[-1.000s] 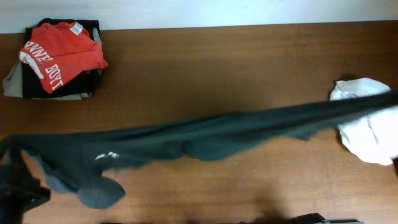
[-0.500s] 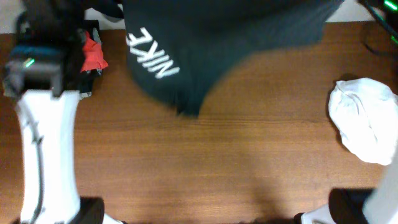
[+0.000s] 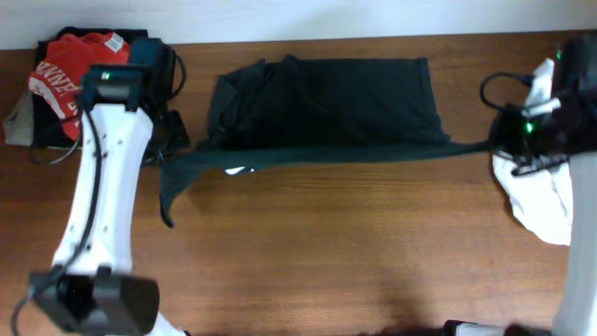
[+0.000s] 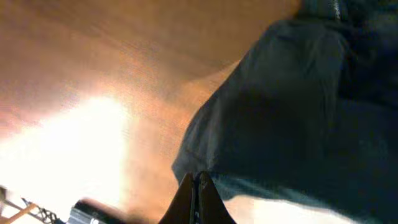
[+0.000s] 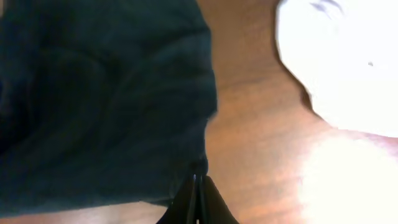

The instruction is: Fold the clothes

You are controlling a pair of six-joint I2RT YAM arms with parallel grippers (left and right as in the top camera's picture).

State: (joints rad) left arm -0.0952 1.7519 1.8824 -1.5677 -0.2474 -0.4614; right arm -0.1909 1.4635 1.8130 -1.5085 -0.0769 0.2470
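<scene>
Your left gripper [image 4: 196, 180] and right gripper [image 5: 196, 182] are clenched on the dark T-shirt [image 3: 326, 98] edge, stretched taut. Pull wider and the thin pinch likely slips.

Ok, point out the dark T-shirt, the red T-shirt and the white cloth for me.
dark T-shirt [image 3: 326, 98]: overhead view, middle of the flat-lying body.
red T-shirt [image 3: 58, 67]: overhead view, lettered surface, at the far-left corner.
white cloth [image 3: 546, 201]: overhead view, lower bunched part, at the right edge.

Left arm [image 3: 98, 187] stretched near-to-far at left. Left pincer [image 4: 196, 182] and right pincer [image 5: 196, 180], far right, both pinched closed on T-shirt [image 3: 326, 93].
</scene>
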